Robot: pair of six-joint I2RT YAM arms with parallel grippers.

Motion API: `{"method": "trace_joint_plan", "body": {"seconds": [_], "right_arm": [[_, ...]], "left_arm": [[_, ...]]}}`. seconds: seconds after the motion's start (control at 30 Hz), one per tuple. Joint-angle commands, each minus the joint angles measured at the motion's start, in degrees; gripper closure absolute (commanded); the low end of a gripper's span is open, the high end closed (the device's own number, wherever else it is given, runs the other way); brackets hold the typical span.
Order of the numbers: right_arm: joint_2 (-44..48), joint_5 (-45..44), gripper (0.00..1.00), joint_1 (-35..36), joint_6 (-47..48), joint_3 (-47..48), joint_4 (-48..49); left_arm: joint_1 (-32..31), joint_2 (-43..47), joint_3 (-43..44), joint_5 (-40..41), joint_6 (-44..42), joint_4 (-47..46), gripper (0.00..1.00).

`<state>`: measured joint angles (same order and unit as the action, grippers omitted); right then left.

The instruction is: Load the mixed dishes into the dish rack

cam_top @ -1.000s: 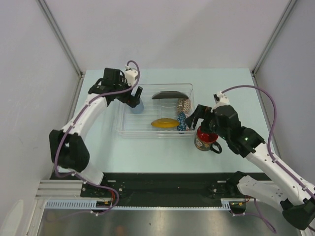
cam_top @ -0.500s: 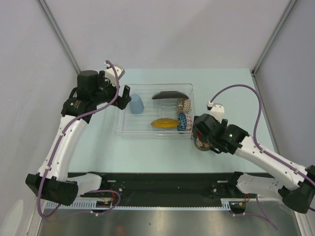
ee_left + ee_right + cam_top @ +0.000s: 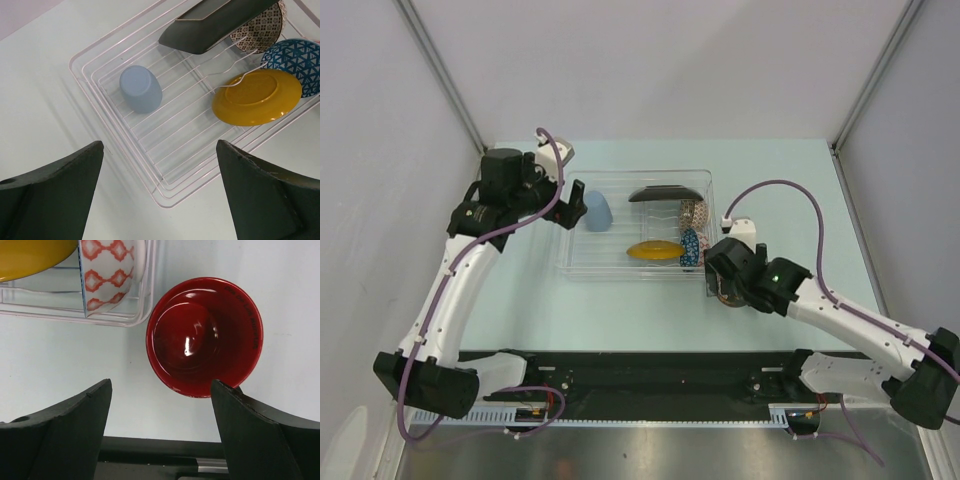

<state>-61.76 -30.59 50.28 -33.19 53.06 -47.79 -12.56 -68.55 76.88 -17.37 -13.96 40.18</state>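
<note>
The clear dish rack point(image 3: 570, 262) holds the light-blue cup point(image 3: 598, 211), the black square plate point(image 3: 667, 193), the beige bowl point(image 3: 694, 212), the yellow saucer point(image 3: 655, 250) and the blue bowl point(image 3: 690, 248). My left gripper point(image 3: 570, 205) is open and empty just left of the rack, above its corner point(image 3: 165, 200); the cup point(image 3: 141, 88) stands in the rack. The red-inside mug point(image 3: 204, 335) stands upright on the table right of the rack. My right gripper point(image 3: 161, 385) is open above it, the mug just ahead of its fingertips point(image 3: 235, 410). In the top view the mug point(image 3: 721, 296) is mostly hidden.
The rack's right front corner point(image 3: 140, 320), with a bowl point(image 3: 112, 275) leaning in it, is close beside the mug. The black base rail point(image 3: 640, 365) runs along the near table edge. Grey walls stand left and right.
My left gripper has let go of the cup, left it in the rack and drawn back to the left. My right gripper has come down over the mug.
</note>
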Motion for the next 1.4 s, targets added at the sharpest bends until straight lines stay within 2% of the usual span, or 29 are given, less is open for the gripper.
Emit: {"method": "trace_joint_plan", "body": {"seconds": [0.0, 0.37, 0.57, 0.63, 0.73, 0.87, 1.03, 1.17, 1.37], "right_arm": [[-1.4, 1.5, 0.16, -0.8, 4.8, 0.2, 3.1], [-12.2, 9.0, 0.25, -5.5, 8.9, 0.0, 2.7], [-15.7, 11.7, 0.4, -6.1, 10.0, 0.1, 3.5], [-16.6, 13.4, 0.42, -6.1, 9.8, 0.0, 3.4], [-19.4, 15.4, 0.51, -6.1, 9.8, 0.0, 3.3], [-21.6, 16.9, 0.68, -6.1, 10.1, 0.1, 3.3], [-21.7, 17.3, 0.78, -6.2, 10.0, 0.2, 2.9], [-20.3, 17.4, 1.0, -6.9, 9.7, 0.2, 2.7], [-13.0, 19.3, 1.0, -7.1, 8.8, 4.2, -1.4]], "left_arm": [[0.9, 1.7, -0.4, -1.3, 0.9, -1.0, 0.0], [2.1, 2.3, -1.8, -1.5, 1.4, -2.2, 0.01], [2.5, 2.8, -2.2, -1.4, 0.9, -2.1, 0.0], [2.5, 2.9, -2.3, -1.4, 0.9, -2.1, 0.0], [2.7, 3.1, -2.3, -1.6, 0.8, -2.0, 0.0], [2.9, 3.6, -2.8, -1.2, 0.2, -2.0, 0.0], [3.3, 4.0, -3.3, -1.5, 0.1, -2.1, 0.01], [3.4, 4.1, -3.8, -1.8, 0.2, -2.3, 0.0], [3.4, 3.8, -2.8, -4.2, 1.6, -2.0, 0.0]]}}
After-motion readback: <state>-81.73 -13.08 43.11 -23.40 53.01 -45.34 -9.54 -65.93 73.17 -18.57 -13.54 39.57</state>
